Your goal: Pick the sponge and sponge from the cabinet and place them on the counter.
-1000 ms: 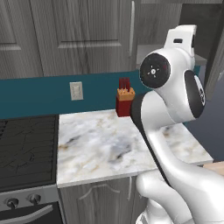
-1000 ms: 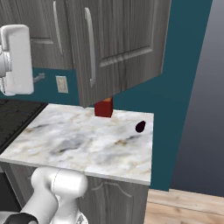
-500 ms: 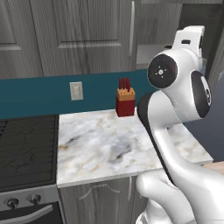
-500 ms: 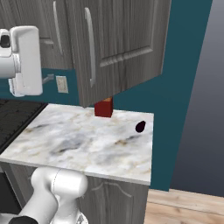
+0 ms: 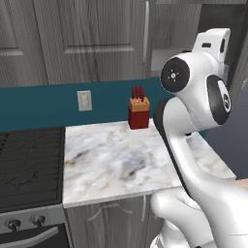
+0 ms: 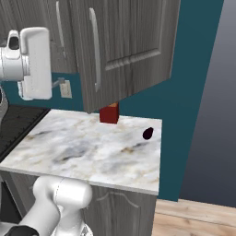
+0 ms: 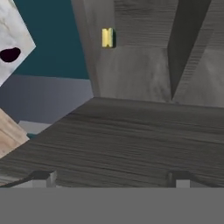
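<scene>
- My gripper (image 7: 111, 177) has its two fingertips (image 7: 43, 178) spread wide apart near the bottom of the hand view, with nothing between them.
- In the hand view I look along the dark grey wood-grain cabinet (image 7: 131, 140); its panel fills the lower half, rolled with my hand.
- One sponge (image 7: 107, 37), yellow with a dark green edge, sits far off inside the cabinet, small, against the grey interior near a vertical board. It is well apart from my fingers.
- I cannot make out the second sponge.
- From the right base view the cabinet door (image 6: 124, 46) stands swung out over the counter (image 6: 92, 152), its thin silver handle (image 6: 95, 48) facing the camera.
- The marble counter carries a red knife block (image 5: 138, 112) at the back against the teal wall, and a small dark object (image 6: 147, 133) near its right rear edge.
- The black stovetop (image 5: 29, 164) lies just left of the counter.
- A pale wall outlet (image 5: 84, 100) sits on the teal backsplash left of the knife block.
</scene>
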Available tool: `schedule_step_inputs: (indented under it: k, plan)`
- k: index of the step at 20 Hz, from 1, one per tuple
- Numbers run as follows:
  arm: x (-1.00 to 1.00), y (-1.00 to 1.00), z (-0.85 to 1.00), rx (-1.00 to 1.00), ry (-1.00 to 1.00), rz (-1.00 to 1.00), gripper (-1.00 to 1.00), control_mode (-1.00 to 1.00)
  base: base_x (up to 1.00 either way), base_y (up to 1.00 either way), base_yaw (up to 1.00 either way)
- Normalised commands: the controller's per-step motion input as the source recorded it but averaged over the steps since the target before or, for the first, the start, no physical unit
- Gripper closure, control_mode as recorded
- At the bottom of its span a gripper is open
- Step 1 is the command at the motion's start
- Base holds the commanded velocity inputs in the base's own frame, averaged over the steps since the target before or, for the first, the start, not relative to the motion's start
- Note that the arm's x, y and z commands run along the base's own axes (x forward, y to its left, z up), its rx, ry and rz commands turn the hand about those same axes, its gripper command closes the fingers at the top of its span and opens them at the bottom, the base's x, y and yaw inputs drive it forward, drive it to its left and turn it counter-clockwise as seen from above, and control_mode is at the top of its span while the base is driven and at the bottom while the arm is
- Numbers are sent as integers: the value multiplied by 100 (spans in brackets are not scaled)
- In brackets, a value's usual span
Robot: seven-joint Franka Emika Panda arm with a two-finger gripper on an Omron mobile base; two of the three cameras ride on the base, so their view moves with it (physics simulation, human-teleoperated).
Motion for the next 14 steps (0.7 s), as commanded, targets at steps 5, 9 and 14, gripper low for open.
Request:
schedule_step_inputs:
  k: [5,9,14]
  plan:
    - [20,0,0,0,0,-6,-100,-100,0,0,0]
    - [17,-6,0,0,0,-6,-100,-100,0,0,0]
    - [13,-10,0,0,0,-5,-100,-100,0,0,0]
